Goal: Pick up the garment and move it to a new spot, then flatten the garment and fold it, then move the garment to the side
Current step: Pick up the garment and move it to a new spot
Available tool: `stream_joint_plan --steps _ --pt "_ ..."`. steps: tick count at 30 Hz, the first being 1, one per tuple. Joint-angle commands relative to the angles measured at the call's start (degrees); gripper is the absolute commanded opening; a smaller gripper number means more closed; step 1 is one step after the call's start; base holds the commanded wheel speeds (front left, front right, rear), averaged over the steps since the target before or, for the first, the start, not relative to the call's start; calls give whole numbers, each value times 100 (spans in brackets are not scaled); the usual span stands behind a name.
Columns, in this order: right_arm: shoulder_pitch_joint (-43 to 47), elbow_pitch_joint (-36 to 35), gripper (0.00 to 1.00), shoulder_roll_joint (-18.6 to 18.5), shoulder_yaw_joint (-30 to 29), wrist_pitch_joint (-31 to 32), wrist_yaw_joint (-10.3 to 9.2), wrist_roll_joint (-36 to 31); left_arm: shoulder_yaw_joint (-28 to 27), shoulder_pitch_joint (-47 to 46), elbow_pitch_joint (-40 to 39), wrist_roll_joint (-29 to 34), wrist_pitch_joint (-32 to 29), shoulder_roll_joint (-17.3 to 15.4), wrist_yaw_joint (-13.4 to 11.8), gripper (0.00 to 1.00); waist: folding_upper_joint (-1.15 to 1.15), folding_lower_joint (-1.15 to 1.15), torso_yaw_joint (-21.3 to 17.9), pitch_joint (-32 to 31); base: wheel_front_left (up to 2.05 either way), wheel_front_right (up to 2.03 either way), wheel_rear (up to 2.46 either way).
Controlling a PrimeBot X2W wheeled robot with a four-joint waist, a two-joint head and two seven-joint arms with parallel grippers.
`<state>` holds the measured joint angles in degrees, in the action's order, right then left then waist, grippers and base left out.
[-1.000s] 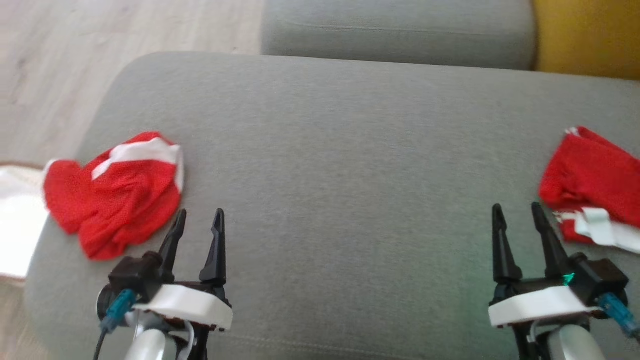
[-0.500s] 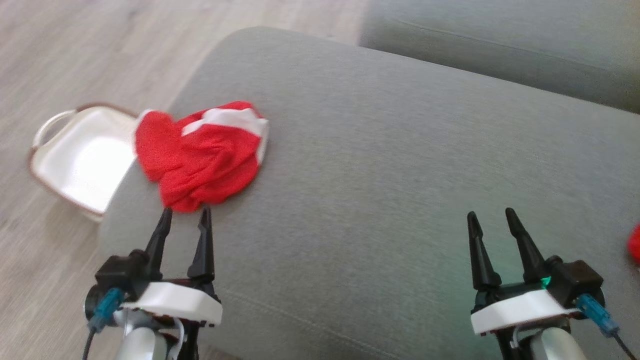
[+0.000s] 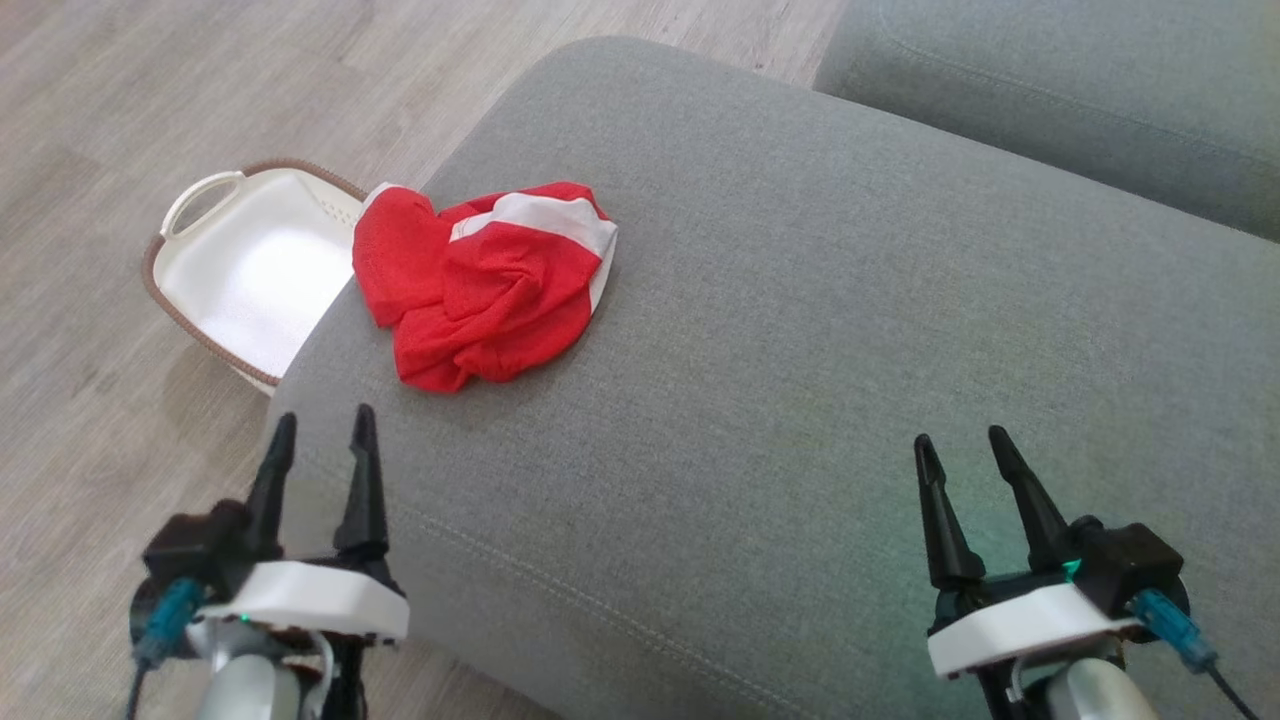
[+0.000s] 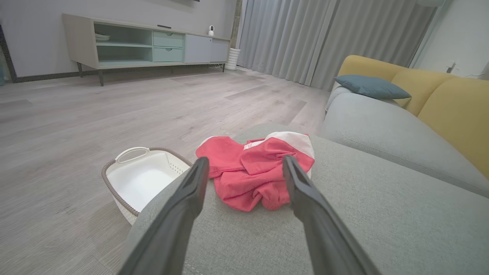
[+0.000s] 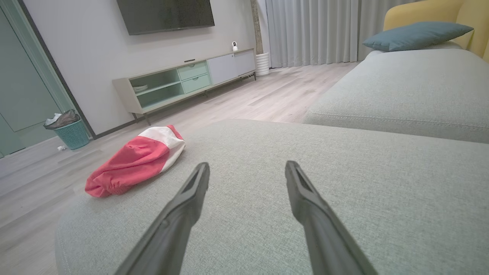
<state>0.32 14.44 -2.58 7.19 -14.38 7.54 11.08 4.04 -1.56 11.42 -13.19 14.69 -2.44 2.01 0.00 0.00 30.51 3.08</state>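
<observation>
A crumpled red garment (image 3: 480, 290) with a white band lies near the left edge of the grey sofa cushion (image 3: 820, 330). My left gripper (image 3: 320, 428) is open and empty, hovering short of the garment at the cushion's near left corner. In the left wrist view the garment (image 4: 254, 172) lies just beyond that gripper (image 4: 244, 162), between its fingers. My right gripper (image 3: 958, 448) is open and empty over bare cushion, far to the right of the garment. The right wrist view has the garment (image 5: 137, 160) off to the left, well away from that gripper (image 5: 247, 168).
A white basket (image 3: 250, 270) with a brown rim stands on the wooden floor, against the cushion's left side. A second grey cushion (image 3: 1080, 80) lies beyond. The left wrist view has a yellow backrest (image 4: 450, 103), a blue pillow (image 4: 370, 87) and a TV cabinet (image 4: 145, 46).
The head camera has swung left, so the garment and basket sit nearer the middle of the picture. A second red garment at the right has left the view. Both grippers stay open.
</observation>
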Motion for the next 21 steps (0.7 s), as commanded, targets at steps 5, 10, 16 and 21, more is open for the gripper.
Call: stream_joint_plan --steps 5,10,16,21 --pt "-364 -208 100 -30 -52 -62 -5 -125 -542 -458 -158 23 31 -43 52 100 0 0 -83 206 0 0 0" --pt "-635 -348 100 -30 -353 -62 -5 -451 -939 -946 228 140 31 -242 219 100 0 0 -285 668 0 0 0" --pt "-1089 -745 100 -30 -781 136 -5 -982 -1056 -2046 1554 141 -63 -844 390 100 0 0 -540 1359 0 0 0" --pt "-1350 -1312 100 -30 -987 488 -5 -1317 -742 -3116 2885 -7 -589 -1298 519 100 0 0 -733 1863 0 0 0"
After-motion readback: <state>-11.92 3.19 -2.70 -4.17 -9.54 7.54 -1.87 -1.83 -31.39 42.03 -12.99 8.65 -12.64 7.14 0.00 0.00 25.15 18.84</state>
